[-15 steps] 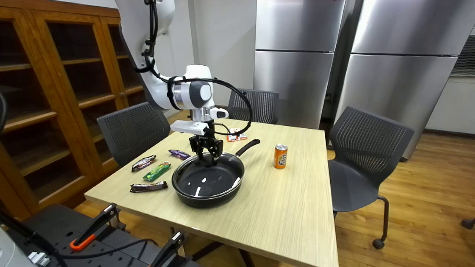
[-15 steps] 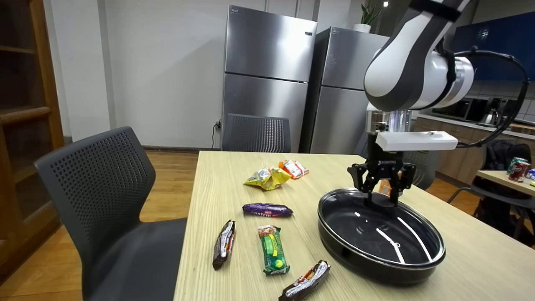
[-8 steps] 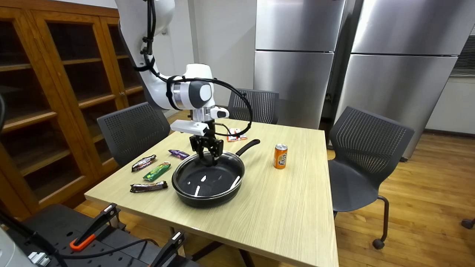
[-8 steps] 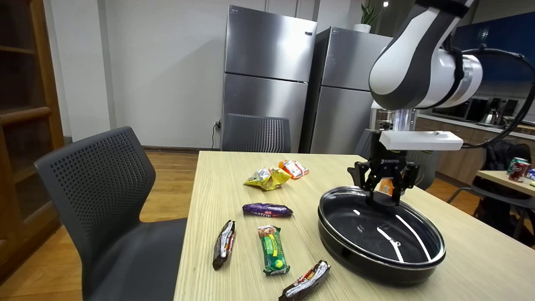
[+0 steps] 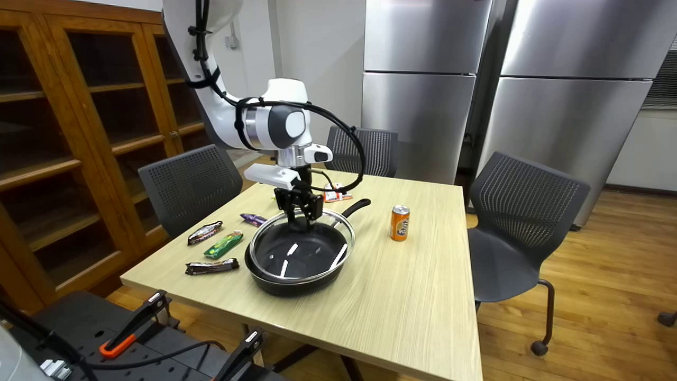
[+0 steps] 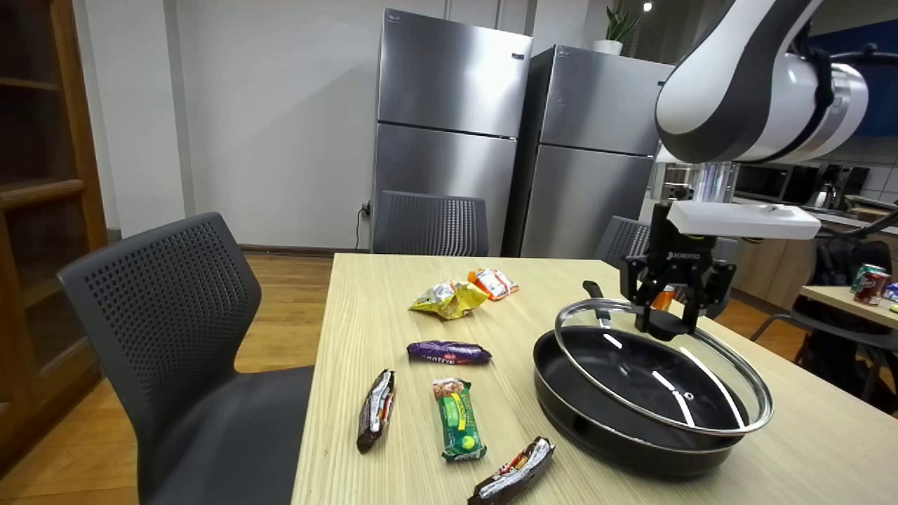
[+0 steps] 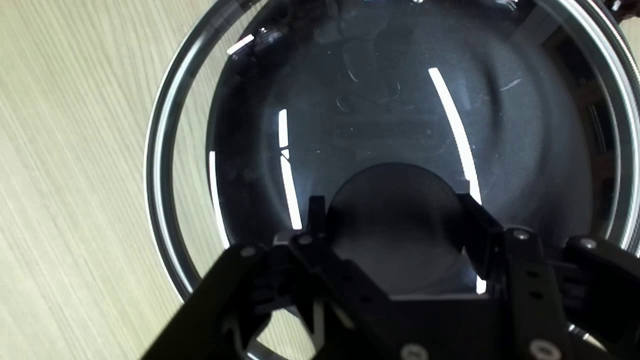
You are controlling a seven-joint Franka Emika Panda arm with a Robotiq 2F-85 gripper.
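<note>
The glass lid (image 6: 663, 376), flush on the pan (image 6: 617, 452) a second ago, now stands raised and off-centre above it, overhanging one side. The gripper (image 6: 666, 324), fingers (image 7: 317, 214) partway apart, clasps the lid's black knob (image 7: 395, 225).

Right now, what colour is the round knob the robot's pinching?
Black. The knob shows best in the wrist view.
</note>
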